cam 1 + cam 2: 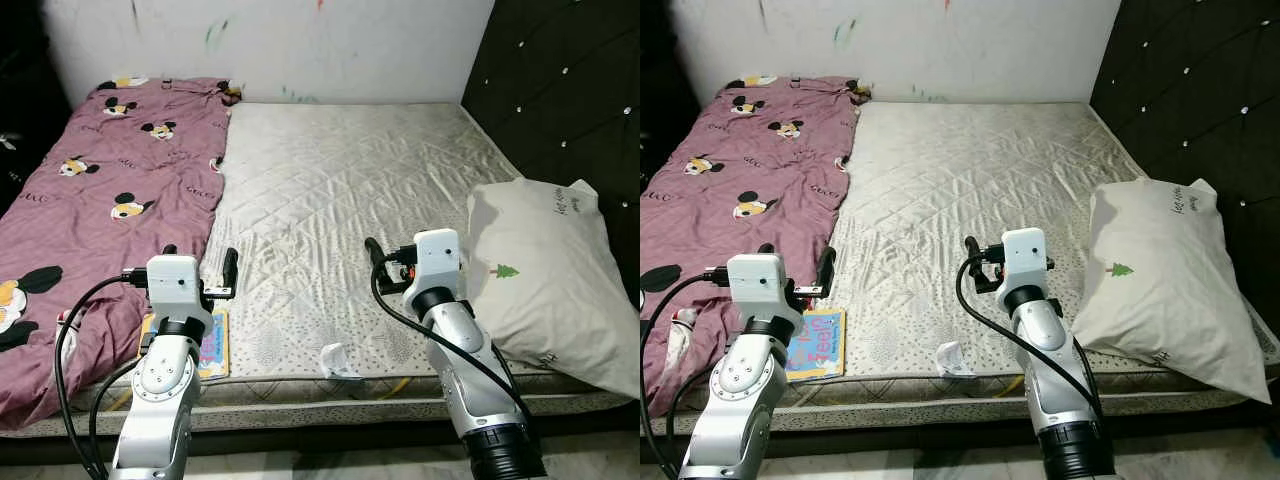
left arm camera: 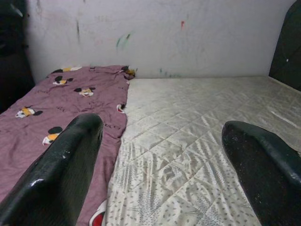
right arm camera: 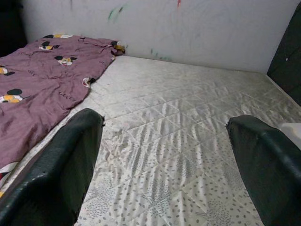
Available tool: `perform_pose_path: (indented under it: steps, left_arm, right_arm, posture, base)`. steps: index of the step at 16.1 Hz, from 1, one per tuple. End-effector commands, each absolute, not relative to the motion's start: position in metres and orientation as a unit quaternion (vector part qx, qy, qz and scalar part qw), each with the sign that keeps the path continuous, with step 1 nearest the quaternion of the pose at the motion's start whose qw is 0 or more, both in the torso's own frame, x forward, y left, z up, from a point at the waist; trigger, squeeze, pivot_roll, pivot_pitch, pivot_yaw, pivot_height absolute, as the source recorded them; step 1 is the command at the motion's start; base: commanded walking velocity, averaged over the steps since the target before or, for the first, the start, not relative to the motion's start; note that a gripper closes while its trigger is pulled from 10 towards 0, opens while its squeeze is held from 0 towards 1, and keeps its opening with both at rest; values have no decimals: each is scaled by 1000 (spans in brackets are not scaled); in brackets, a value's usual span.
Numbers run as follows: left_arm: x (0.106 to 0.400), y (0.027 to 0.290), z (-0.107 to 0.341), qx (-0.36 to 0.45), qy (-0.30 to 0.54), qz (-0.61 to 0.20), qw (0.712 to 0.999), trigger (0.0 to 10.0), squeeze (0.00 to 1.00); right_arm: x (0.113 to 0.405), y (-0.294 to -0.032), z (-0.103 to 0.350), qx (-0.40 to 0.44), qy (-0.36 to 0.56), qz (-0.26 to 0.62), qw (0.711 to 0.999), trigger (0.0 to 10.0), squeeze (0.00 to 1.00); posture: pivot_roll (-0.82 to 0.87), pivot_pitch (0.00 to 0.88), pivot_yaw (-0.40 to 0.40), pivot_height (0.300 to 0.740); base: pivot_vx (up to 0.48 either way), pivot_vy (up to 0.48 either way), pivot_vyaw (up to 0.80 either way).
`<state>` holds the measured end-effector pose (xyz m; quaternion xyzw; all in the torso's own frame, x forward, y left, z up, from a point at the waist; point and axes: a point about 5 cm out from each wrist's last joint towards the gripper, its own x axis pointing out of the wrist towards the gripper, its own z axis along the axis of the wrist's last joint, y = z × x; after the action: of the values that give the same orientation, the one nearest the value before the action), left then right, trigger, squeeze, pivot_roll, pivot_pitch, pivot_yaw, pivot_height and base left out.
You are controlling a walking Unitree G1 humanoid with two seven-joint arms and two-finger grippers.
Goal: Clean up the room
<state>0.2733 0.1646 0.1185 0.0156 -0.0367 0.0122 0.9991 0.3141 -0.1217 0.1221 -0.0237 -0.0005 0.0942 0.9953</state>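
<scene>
At the near edge of the mattress (image 1: 340, 200) we stand with both arms raised over the bed. Our left gripper (image 1: 200, 262) hangs over the mattress's near left part, just above the border where the purple cartoon-print sheet (image 1: 110, 190) meets the bare quilting; its fingers (image 2: 61, 174) are spread wide with nothing between them. Our right gripper (image 1: 385, 258) hovers over the mattress's near middle, likewise released and empty, its fingers (image 3: 61, 165) apart.

The loose things we judge need clearing both lie along the mattress's near edge. A flat children's book (image 1: 818, 345) rests by the near left part, touching the sheet's edge, its long axis running away from us, just below and beside our left gripper. A crumpled scrap of white paper (image 1: 338, 360) sits at the near edge between our two arms, somewhat closer to the right one. A white pillow (image 1: 545, 275) with a small green tree mark leans on the mattress's right side, against the dark headboard (image 1: 570, 90).

We reckon the left arm is the nearer for the book: it lies toward us and downward from those fingers, so the wrist would have to drop and draw back.
</scene>
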Motion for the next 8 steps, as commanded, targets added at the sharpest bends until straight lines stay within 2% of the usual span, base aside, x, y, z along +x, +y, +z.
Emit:
perform_pose_path:
  steps: [1, 5, 8]
  left_arm:
    - [272, 167, 114, 25, -27, 16, 999, 10000, 0]
    - [272, 169, 112, 21, -23, 22, 999, 10000, 0]
    - [273, 169, 112, 19, -24, 21, 999, 10000, 0]
  right_arm:
    - [313, -124, 125, -23, -6, 97, 995, 10000, 0]
    - [311, -123, 125, -17, -4, 107, 994, 10000, 0]
    - [311, -122, 125, -17, -6, 110, 994, 10000, 0]
  posture:
    - [-58, 0, -24, 740]
    - [-59, 0, -24, 740]
    - [-59, 0, -24, 705]
  base:
    - [0, 0, 0]
    - [0, 0, 0]
    - [0, 0, 0]
